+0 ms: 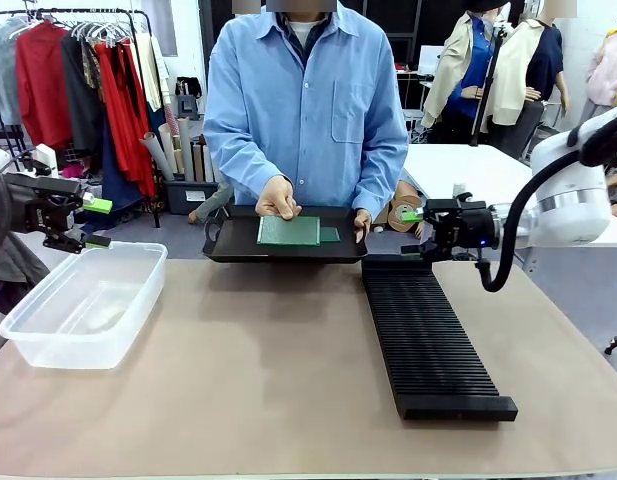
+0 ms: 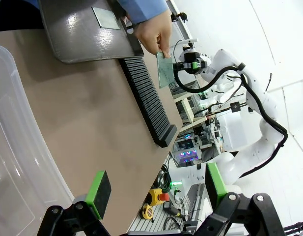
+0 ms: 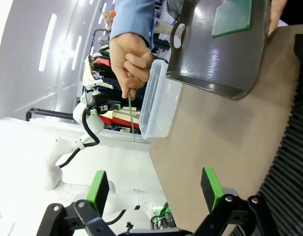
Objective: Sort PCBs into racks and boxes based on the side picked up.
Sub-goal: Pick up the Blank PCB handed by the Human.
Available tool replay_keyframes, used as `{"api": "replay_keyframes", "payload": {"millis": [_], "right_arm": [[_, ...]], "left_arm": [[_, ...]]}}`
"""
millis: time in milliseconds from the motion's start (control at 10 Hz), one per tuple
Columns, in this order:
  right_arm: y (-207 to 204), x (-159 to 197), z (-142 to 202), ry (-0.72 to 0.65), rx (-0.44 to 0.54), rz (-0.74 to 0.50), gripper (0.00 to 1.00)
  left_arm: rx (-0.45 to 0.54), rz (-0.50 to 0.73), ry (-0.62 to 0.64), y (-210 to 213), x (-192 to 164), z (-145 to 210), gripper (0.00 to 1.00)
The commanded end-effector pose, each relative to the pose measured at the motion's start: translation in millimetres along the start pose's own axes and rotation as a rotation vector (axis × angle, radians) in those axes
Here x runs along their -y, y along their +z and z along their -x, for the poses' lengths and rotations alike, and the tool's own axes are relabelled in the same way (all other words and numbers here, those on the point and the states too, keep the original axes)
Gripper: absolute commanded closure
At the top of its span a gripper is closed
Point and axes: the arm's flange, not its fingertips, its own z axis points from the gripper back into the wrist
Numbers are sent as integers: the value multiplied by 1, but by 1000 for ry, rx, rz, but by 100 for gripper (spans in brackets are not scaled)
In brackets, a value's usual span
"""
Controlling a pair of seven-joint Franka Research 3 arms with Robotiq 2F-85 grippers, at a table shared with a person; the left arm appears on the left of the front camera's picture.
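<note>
A green PCB lies in a shallow black tray held by the person at the far edge, one hand holding up another board. In the left wrist view the hand pinches a PCB upright in the air beyond the rack; another PCB lies in the tray. The right wrist view has that board edge-on. My left gripper hangs open over the clear box. My right gripper hangs open at the far end of the black rack.
Bare brown tabletop lies between the box and the rack. The person stands close behind the tray. A white table and clothes rails stand farther back.
</note>
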Motion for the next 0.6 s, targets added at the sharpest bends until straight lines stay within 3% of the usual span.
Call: {"api": "replay_keyframes", "payload": {"millis": [0,500], "right_arm": [[-15,8,-13,56,-16,-72,0],[-67,1,-19,121,-69,-116,0]], "left_arm": [[6,-3,12,0,2,-1,0],[6,-3,12,0,2,-1,0]]}}
